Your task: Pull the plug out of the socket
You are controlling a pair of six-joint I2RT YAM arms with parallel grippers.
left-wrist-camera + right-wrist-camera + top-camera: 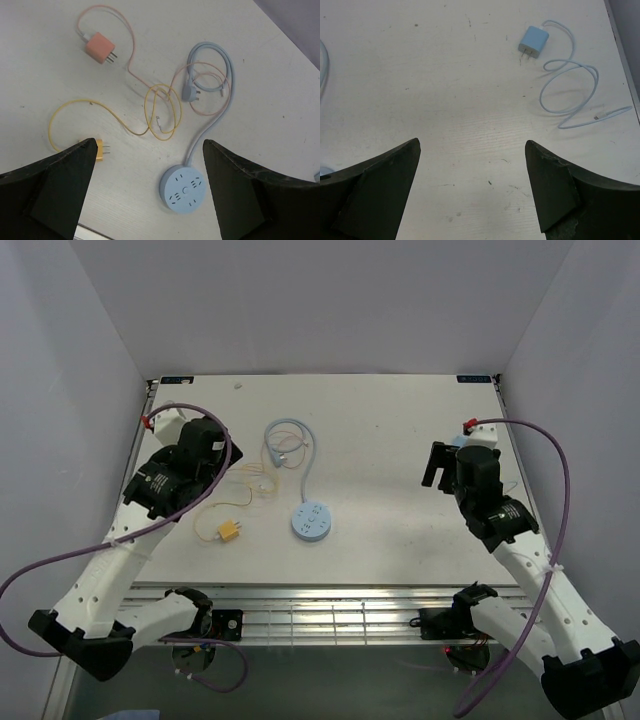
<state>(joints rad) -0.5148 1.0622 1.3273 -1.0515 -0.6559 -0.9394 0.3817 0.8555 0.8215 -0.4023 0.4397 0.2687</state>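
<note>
The socket point(183, 189), a round light-blue puck, lies flat on the table with its slots bare and nothing plugged in; it also shows mid-table point(313, 521). Its pale-blue cord point(220, 75) loops away to a grey-blue wall plug point(192, 94). A yellow plug point(101, 150) with a thin yellow cable lies on the table left of the socket, apart from it. A pink plug point(100, 48) lies farther off. My left gripper point(150, 145) hangs open above the table, empty. My right gripper point(472, 145) is open over bare table, empty.
A blue charger point(533, 42) with a coiled pale cable point(570, 85) lies near the table's right edge. Yellow and pink cables tangle together point(162, 112) by the socket cord's loop. Grey walls close in the table on three sides.
</note>
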